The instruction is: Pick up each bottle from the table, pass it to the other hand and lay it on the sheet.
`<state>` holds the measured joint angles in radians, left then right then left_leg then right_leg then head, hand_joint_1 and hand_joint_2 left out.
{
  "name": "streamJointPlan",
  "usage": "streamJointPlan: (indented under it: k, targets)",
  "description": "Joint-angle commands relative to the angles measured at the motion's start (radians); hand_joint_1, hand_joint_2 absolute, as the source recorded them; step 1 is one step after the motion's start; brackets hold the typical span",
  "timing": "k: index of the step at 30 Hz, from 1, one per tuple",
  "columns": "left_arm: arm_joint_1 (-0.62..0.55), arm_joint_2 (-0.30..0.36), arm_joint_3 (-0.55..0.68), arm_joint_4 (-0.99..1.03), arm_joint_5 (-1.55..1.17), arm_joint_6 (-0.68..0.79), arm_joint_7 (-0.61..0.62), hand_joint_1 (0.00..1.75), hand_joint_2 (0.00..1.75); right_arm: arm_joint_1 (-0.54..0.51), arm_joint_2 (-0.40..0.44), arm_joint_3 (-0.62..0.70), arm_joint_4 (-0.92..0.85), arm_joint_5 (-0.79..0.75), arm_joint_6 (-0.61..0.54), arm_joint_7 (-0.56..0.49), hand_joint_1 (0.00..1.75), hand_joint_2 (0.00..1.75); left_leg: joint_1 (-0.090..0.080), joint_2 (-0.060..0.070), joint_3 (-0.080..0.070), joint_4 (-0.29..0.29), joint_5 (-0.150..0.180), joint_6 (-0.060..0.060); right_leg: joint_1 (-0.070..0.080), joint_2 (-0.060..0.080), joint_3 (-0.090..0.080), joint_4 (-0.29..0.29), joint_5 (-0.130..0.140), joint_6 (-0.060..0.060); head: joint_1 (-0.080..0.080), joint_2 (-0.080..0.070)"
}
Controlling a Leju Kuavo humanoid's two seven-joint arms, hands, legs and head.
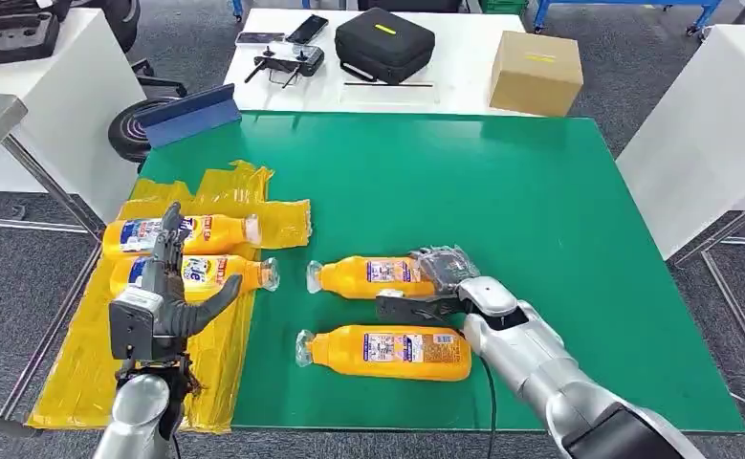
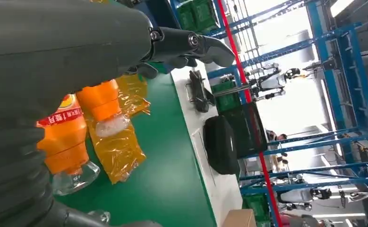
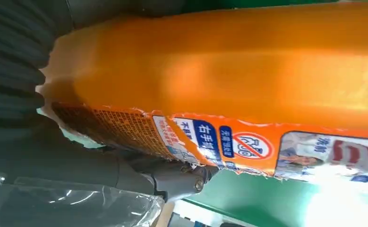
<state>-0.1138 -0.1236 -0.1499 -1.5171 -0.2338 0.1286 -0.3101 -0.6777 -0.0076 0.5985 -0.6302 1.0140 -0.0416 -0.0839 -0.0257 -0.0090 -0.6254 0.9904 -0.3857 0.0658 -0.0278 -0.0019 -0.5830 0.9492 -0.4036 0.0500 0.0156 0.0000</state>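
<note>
While my right hand (image 1: 442,298) grasps the far orange bottle (image 1: 373,276) lying on the green table (image 1: 540,210), my left hand (image 1: 172,296) hovers released over two bottles (image 1: 191,253) on the yellow sheet (image 1: 81,368). Each has a clear cap and blue-orange label; another bottle (image 1: 387,351) lies nearer. Beyond stands a white table (image 1: 464,67) with a black case (image 1: 384,43) and carton (image 1: 536,72).

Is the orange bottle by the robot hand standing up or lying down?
Lying down. The bottle lies on its side on the green table, cap toward the yellow sheet, right robot hand at its base.
</note>
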Motion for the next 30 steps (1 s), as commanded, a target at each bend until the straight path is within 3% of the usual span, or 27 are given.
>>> streamJointPlan:
  k: [1,11,17,21,25,30]
  targets:
    - [-0.035,0.033,-0.023,0.064,0.004,0.001,0.001,0.00,1.75,-0.015,0.004,0.039,0.078,-0.013,-0.009,0.015,1.75,1.75,0.002,-0.001,0.005,-0.001,-0.002,-0.005,0.002,-0.001,0.006,-0.001,-0.002,-0.003,0.000,0.000]
    - [-0.024,0.020,-0.014,0.025,-0.006,0.009,0.018,0.00,1.75,0.011,-0.008,-0.029,-0.036,-0.054,-0.116,0.062,1.75,1.75,0.002,0.000,0.005,0.001,-0.003,-0.006,0.002,0.000,0.006,-0.001,-0.002,-0.004,0.000,0.000]
    - [-0.023,0.019,-0.011,0.024,-0.007,0.009,0.019,0.00,1.75,0.024,-0.014,-0.043,-0.073,-0.064,-0.123,0.067,1.75,1.75,0.002,0.000,0.003,0.001,-0.003,-0.005,0.002,0.000,0.004,0.000,-0.003,-0.004,0.000,0.000]
    - [-0.017,0.017,-0.012,0.007,-0.027,0.012,0.031,0.00,1.75,0.086,-0.012,-0.137,-0.245,-0.137,-0.217,0.062,1.75,1.75,0.002,0.000,0.003,0.001,-0.003,-0.006,0.001,-0.001,0.004,0.001,-0.003,-0.004,0.000,0.000]
    - [-0.018,0.022,-0.037,-0.005,-0.058,0.008,0.044,0.00,1.75,0.141,0.022,-0.216,-0.354,-0.213,-0.288,0.039,1.75,1.75,0.002,0.001,0.001,0.002,-0.004,-0.006,0.002,0.000,0.002,0.001,-0.003,-0.004,0.000,0.000]
    - [-0.062,0.023,-0.088,0.017,-0.084,-0.013,0.072,0.00,1.75,0.154,0.096,-0.309,-0.369,-0.358,-0.408,-0.049,1.75,1.75,0.002,0.000,0.001,0.002,-0.003,-0.006,0.002,-0.001,0.001,0.001,-0.003,-0.004,0.000,0.000]
